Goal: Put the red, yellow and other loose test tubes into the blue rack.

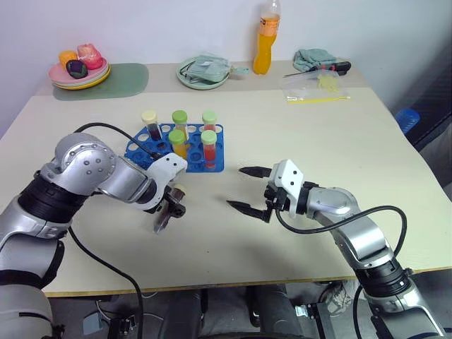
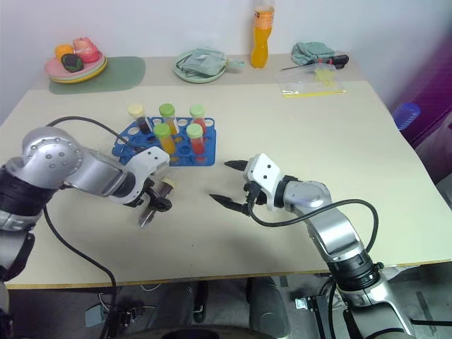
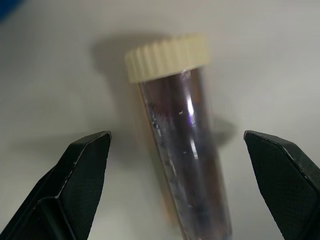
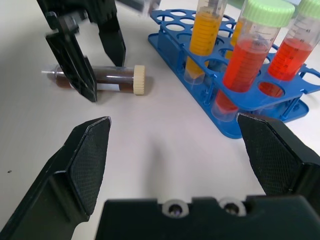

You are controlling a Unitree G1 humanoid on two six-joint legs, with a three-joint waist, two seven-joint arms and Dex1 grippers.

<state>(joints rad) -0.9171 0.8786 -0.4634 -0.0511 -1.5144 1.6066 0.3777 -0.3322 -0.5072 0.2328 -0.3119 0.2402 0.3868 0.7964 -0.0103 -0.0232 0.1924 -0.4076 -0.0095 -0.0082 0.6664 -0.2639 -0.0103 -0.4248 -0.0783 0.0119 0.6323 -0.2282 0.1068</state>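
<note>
One loose test tube (image 1: 176,194), dark purple-brown with a cream cap, lies flat on the table just in front of the blue rack (image 1: 217,152). My left gripper (image 1: 169,212) points steeply down over it. Its fingers stand open on either side of the tube (image 3: 185,150) and I cannot tell if they touch it. The rack holds several upright tubes: red ones (image 1: 209,148) and yellow ones (image 1: 178,141) with green caps, and a dark one (image 1: 150,126) with a cream cap. My right gripper (image 1: 234,186) hovers open and empty to the right of the lying tube (image 4: 107,76), facing the rack (image 4: 250,107).
Along the far edge stand a tall orange drink bottle (image 1: 265,39), a pale green plate (image 1: 185,79) holding a cloth, stacked plates (image 1: 79,79) with toy fruit on a green mat (image 1: 123,78), a plastic bag (image 1: 314,88) and a screwdriver (image 1: 325,68).
</note>
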